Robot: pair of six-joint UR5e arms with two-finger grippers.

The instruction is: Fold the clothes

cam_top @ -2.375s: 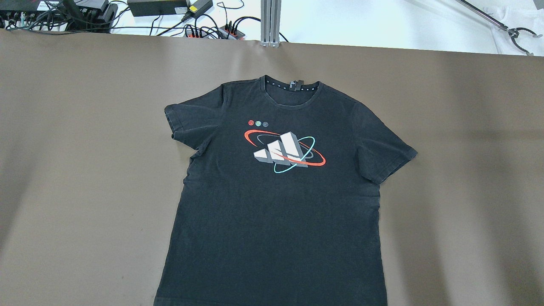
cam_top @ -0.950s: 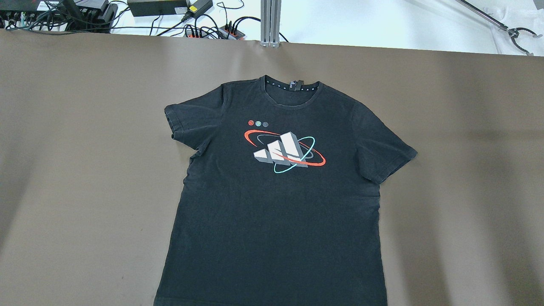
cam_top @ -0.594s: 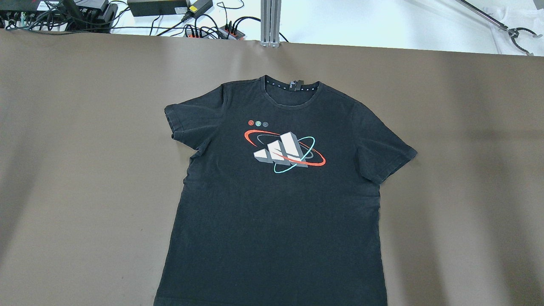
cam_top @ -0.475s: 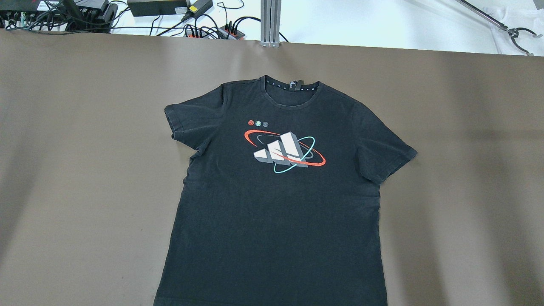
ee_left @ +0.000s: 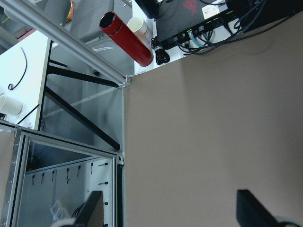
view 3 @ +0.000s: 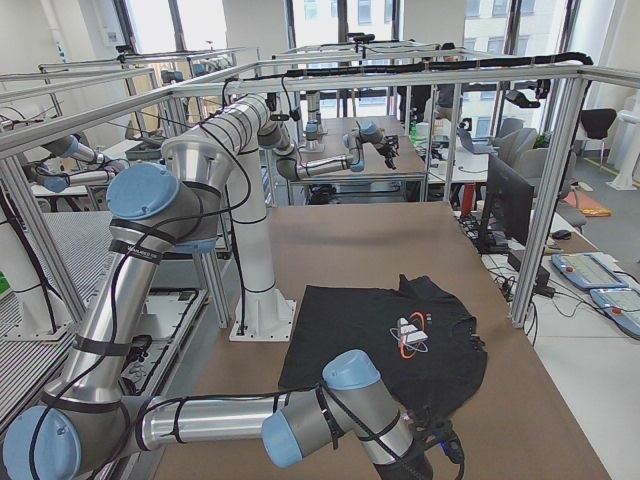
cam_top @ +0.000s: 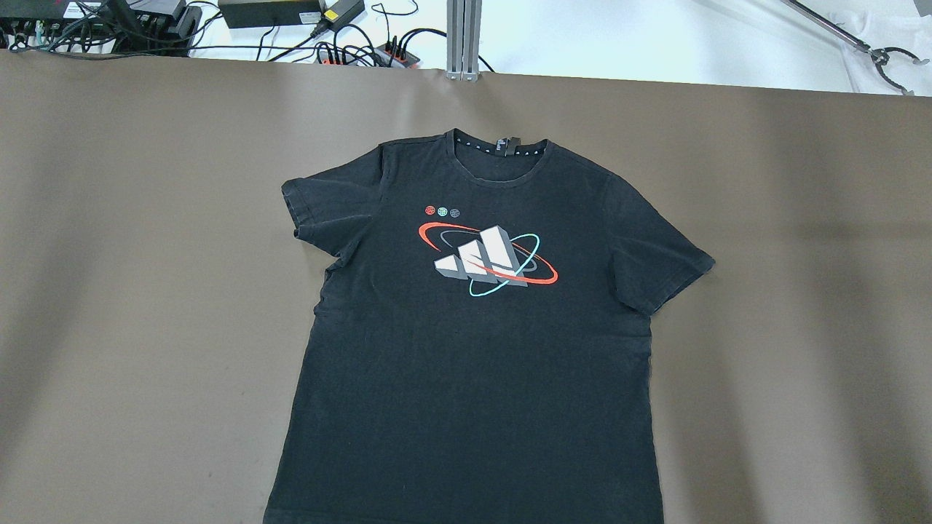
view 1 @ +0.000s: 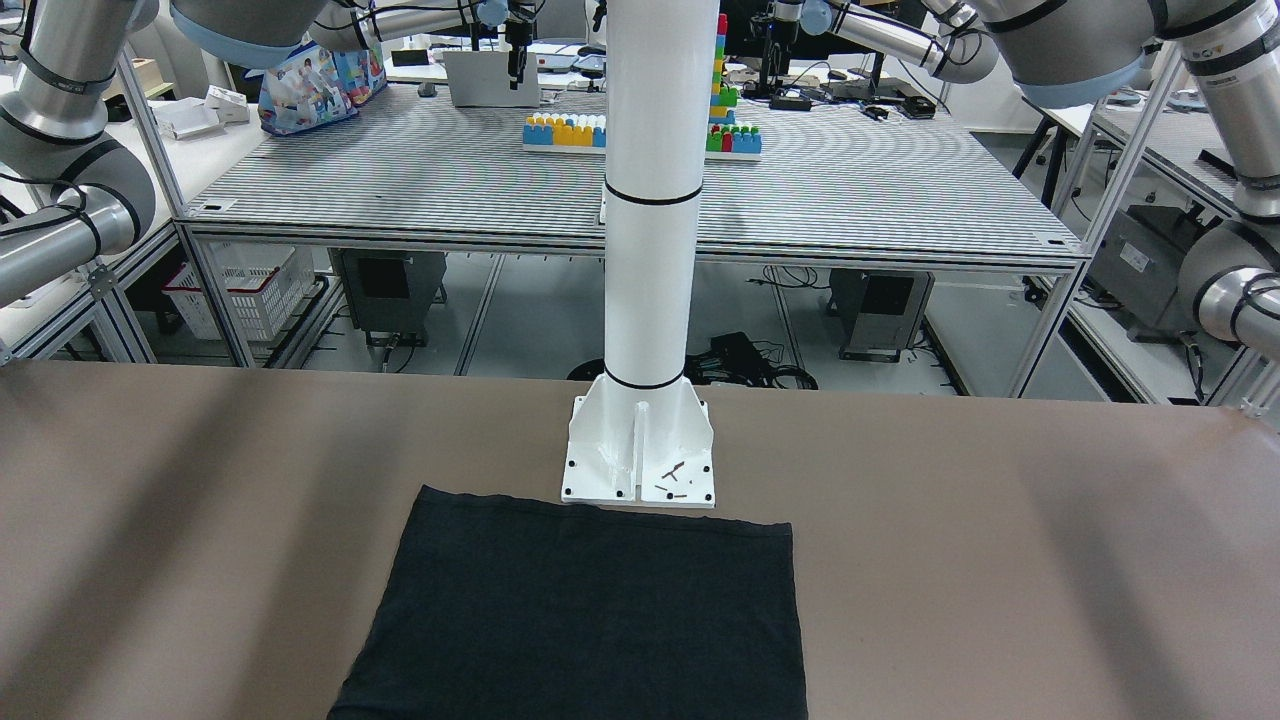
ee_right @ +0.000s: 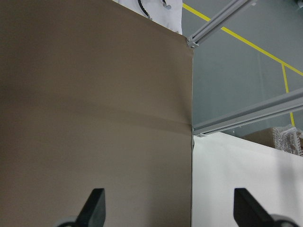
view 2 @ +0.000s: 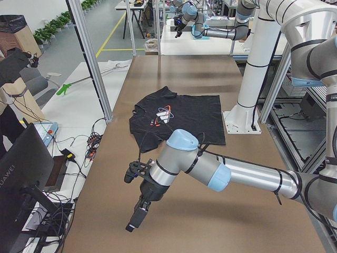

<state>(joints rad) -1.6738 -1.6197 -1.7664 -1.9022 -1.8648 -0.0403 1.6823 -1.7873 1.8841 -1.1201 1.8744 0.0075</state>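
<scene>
A black T-shirt [cam_top: 473, 349] with a white, red and teal chest print lies flat and face up on the brown table, collar at the far side; it also shows in the front-facing view [view 1: 590, 620], the exterior left view [view 2: 179, 113] and the exterior right view [view 3: 380, 340]. My left gripper [ee_left: 170, 213] is open and empty above bare table near the table's left end, far from the shirt; it also shows in the exterior left view [view 2: 138, 211]. My right gripper [ee_right: 170, 208] is open and empty above bare table by the right-end edge. Neither gripper shows in the overhead view.
The white robot pedestal [view 1: 638, 470] stands at the shirt's hem. Cables and power bricks [cam_top: 269, 11] and an aluminium post [cam_top: 464, 36] lie beyond the table's far edge. A red bottle [ee_left: 125, 38] sits off the table's left corner. The table's right edge [ee_right: 191, 118] borders a white table, with open floor near the far corner.
The shirt has not moved. Only the soft shadows at the table's left and right sides have shifted slightly.
</scene>
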